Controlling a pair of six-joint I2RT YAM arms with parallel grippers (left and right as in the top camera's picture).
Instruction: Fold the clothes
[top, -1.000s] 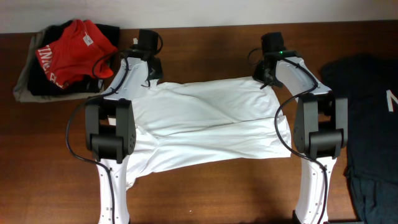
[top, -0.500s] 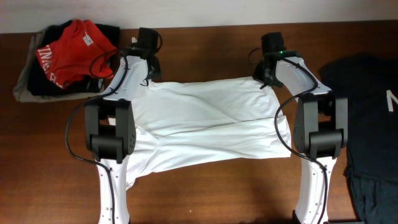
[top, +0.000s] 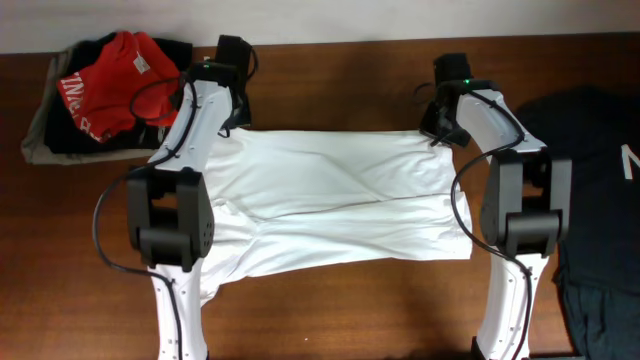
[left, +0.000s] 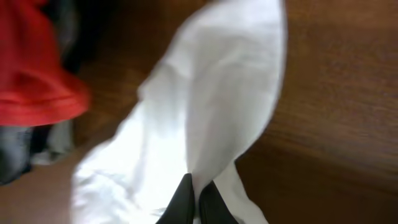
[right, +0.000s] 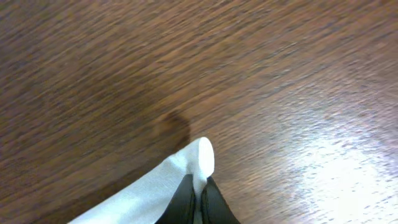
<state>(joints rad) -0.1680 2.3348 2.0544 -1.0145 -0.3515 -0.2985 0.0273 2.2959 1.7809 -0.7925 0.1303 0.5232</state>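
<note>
The clothes, a plain white T-shirt (top: 330, 200), lie spread across the middle of the brown table (top: 340, 80). The shirt's far edge is stretched straight between my two grippers. My left gripper (top: 228, 122) is shut on the far left corner. In the left wrist view its black fingertips (left: 196, 185) pinch a fold of the white cloth (left: 217, 93), which rises from them. My right gripper (top: 438, 132) is shut on the far right corner. In the right wrist view its gripper (right: 198, 185) clamps a small peak of white fabric (right: 200, 155) just above the wood.
A red garment (top: 115, 70) lies on a dark pile of clothes at the far left, close to my left arm, and shows as the red cloth (left: 31, 68) in the left wrist view. A black T-shirt (top: 590, 180) lies at the right edge.
My left gripper has shut on the shirt's far left corner. Both grippers have moved outward, and the far edge is now wider and straighter.
</note>
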